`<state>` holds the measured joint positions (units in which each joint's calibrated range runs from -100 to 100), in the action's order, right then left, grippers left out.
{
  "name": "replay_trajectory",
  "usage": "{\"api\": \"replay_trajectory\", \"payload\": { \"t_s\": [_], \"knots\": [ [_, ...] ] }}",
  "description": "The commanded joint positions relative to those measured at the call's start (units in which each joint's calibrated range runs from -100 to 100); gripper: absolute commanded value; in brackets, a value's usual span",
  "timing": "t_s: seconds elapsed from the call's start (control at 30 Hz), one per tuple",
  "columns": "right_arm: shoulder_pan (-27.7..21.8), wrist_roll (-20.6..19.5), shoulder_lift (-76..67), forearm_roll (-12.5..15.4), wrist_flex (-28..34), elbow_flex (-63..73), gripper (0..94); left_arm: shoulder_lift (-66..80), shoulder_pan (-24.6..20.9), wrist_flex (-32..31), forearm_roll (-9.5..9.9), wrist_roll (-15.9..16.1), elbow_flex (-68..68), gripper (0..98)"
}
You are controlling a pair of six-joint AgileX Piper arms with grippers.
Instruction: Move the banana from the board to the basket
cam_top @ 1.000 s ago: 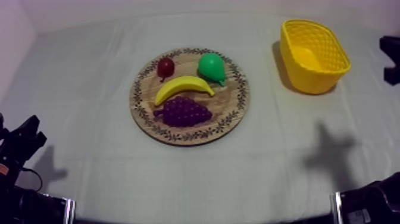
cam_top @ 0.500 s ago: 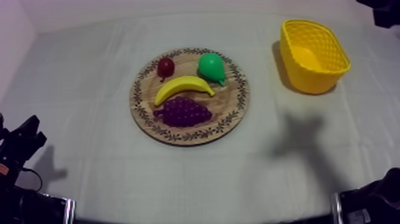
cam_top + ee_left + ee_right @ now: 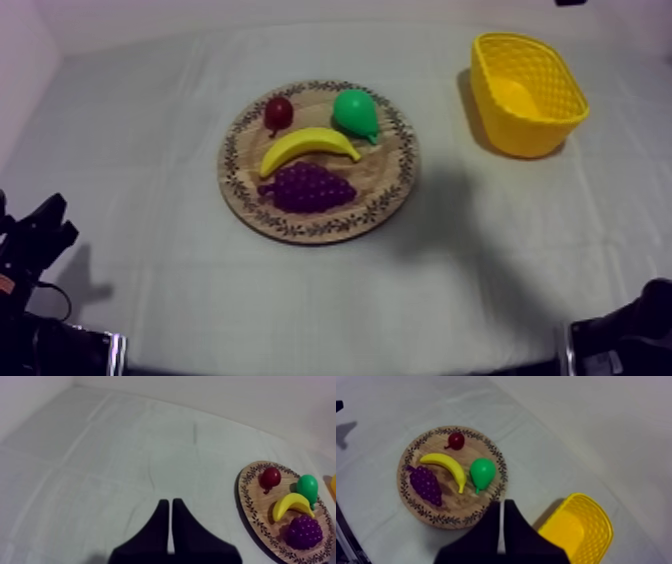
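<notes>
One banana point(image 3: 310, 148) lies in the middle of the one wooden board point(image 3: 392, 182), with nothing touching it from above. In the top view its long axis runs left to right across the board, with the left tip a little nearer. Its back arches toward the far side, and both tips curl toward the near side.

It shares the board with one bunch of grapes point(image 3: 307, 187) just in front of it, one small red fruit point(image 3: 278, 112) behind its left end and one pear point(image 3: 355, 113) behind its right end. One yellow basket point(image 3: 520, 135) stands well apart to the right.

The left gripper point(image 3: 170, 503) sits over bare cloth point(image 3: 140, 130) left of the board, its two fingers pressed together on nothing. The right gripper point(image 3: 502, 505) hangs above the cloth between board and basket, fingers likewise together and holding nothing.
</notes>
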<state>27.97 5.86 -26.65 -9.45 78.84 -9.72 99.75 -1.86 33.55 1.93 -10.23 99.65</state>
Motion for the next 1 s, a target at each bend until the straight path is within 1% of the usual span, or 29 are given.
{"api": "replay_trajectory", "payload": {
  "t_s": [0.0, 0.5, 0.63, 0.73, 0.97],
  "knots": [
    [0.3, -0.2, 0.7, -0.3, -0.1, -0.3, 0.7, 0.0, 0.0, 0.0, 0.00, 0.0, 0.0, 0.0],
    [2.4, 0.6, 5.1, -0.8, 0.0, 0.3, 0.7, 0.0, 0.0, 0.0, 0.00, 0.0, 0.0, 0.0],
    [2.5, 1.2, 7.2, -1.0, -0.9, 1.1, 0.7, 0.0, 0.0, 0.0, 0.00, 0.0, 0.0, 0.0],
    [2.4, 2.1, 9.5, -1.2, -1.7, 2.6, 0.7, 0.0, 0.0, 0.0, 0.00, 0.0, 0.0, 0.0],
    [2.3, 6.0, 16.0, -0.8, -2.0, 8.5, 0.7, 0.0, 0.0, 0.0, 0.00, 0.0, 0.0, 0.0]
  ]
}}
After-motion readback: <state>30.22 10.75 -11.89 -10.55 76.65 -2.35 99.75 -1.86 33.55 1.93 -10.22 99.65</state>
